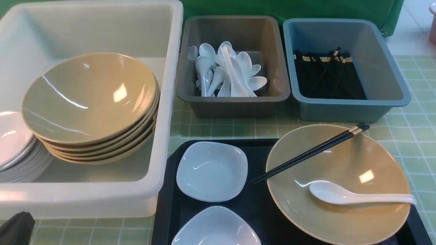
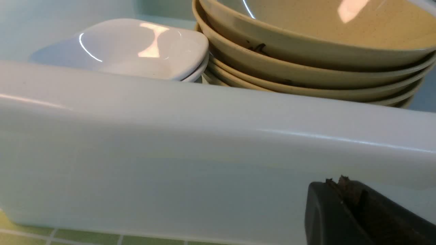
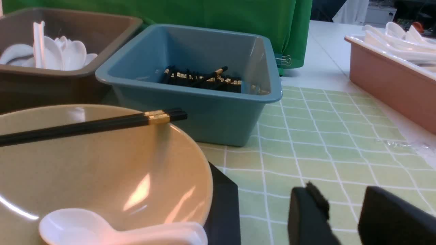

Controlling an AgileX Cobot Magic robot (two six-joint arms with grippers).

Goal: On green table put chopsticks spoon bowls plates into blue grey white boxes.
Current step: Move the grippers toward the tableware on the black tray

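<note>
Right gripper parted, empty, near bowl; left gripper clenched. I'd pinch both chopsticks together at gold end overhanging bowl rim, clear of spoon.

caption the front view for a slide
Chopsticks lie across a tan bowl, spoon inside, on the black tray

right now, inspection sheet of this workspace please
surface: pale green checked table, black textured tray on it
job's things: tan round bowl on tray holding white ceramic spoon, black chopsticks across its rim; two small white dishes on tray; translucent white tub holds stacked tan bowls, stacked white dishes; dark grey tub holds spoons; dusty blue tub holds chopsticks
clutter: nothing seen
grippers: left gripper shut, beside white tub; right gripper open, empty, near tray
cables: nothing seen
surroundings: green drape behind tubs; pinkish tub of white spoons
</note>
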